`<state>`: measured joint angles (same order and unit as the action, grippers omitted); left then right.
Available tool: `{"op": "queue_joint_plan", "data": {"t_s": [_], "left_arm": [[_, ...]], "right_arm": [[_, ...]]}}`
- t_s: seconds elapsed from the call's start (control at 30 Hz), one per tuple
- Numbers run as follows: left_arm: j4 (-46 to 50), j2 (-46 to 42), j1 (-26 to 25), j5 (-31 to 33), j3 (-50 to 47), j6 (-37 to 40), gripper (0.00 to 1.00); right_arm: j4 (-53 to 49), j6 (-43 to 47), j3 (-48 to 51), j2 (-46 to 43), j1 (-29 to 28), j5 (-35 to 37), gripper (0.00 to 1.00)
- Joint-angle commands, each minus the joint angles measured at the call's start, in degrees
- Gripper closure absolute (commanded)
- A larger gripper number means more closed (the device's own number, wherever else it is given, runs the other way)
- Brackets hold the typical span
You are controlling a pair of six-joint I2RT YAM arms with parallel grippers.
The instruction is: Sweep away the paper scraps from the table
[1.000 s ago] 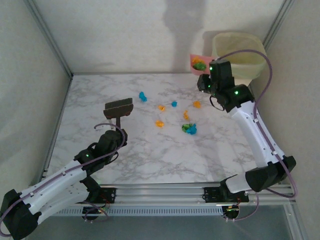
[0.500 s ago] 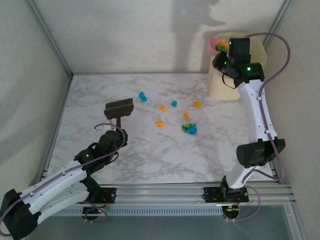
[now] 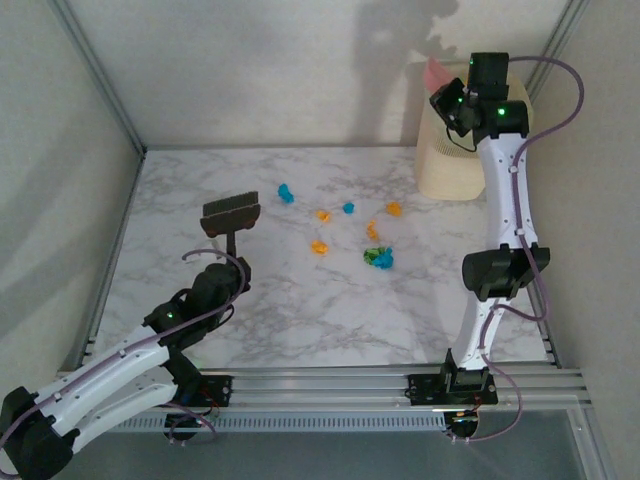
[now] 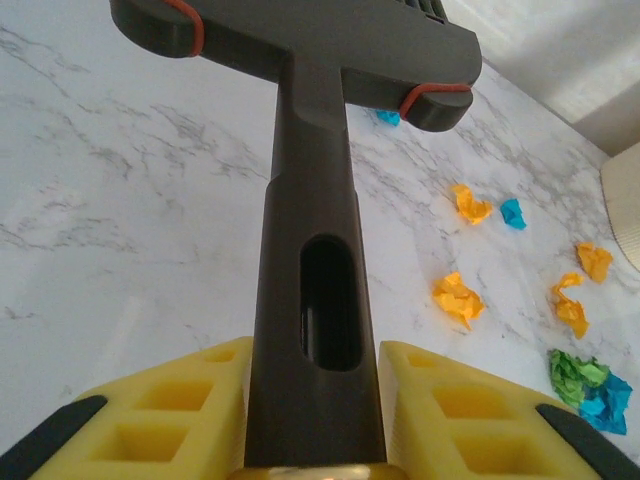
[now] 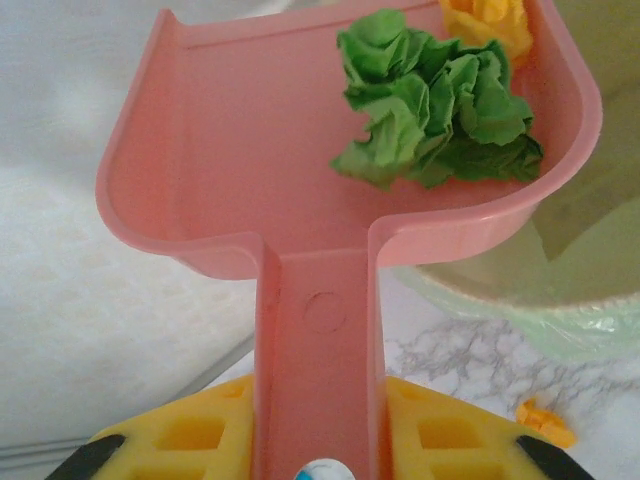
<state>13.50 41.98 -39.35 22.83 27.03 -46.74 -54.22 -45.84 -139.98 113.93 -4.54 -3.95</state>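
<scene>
My right claw point(image 5: 320, 425) grips the dustpan point(image 5: 230, 140), scraps point(image 5: 430, 100) inside, over the corner bin point(image 3: 445, 170). I should tip it next. My left claw point(image 4: 310, 400) grips the brush point(image 4: 305, 200).

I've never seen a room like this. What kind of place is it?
Probably a robot practice booth: two arms bolted to a metal rail, plain walls boxing in the table, and paper scraps scattered for sweeping.
</scene>
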Motion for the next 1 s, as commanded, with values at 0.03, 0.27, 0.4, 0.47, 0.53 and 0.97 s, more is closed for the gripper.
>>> {"op": "queue_joint_plan", "data": {"t_s": [0.03, 0.27, 0.4, 0.47, 0.53, 0.97], "left_arm": [[-2.0, -2.3, -0.6, 4.7, -1.1, -0.8, 1.0], [-1.8, -4.4, -0.6, 6.9, -1.8, -1.2, 1.0], [-2.0, -4.3, -0.6, 6.8, -2.0, -1.4, 1.0], [-2.1, -4.3, -0.6, 6.9, -2.0, -1.3, 1.0], [-2.4, -4.1, -0.6, 7.0, -2.2, -1.4, 1.0], [-3.1, -3.3, -0.6, 6.4, -2.6, -1.6, 1.0]], "right_arm": [[1.2, -7.7, -0.2, 0.5, 1.2, -3.7, 1.0], [5.8, -17.5, 5.0, -0.7, 4.5, -6.4, 1.0], [9.4, -22.0, 8.1, -1.5, 5.2, -8.5, 1.0], [11.7, -24.8, 9.4, -1.2, 5.7, -10.6, 1.0], [13.5, -26.4, 10.0, -1.1, 6.1, -12.2, 1.0], [23.8, -28.3, 16.9, -8.2, 6.6, -7.3, 1.0]]}}
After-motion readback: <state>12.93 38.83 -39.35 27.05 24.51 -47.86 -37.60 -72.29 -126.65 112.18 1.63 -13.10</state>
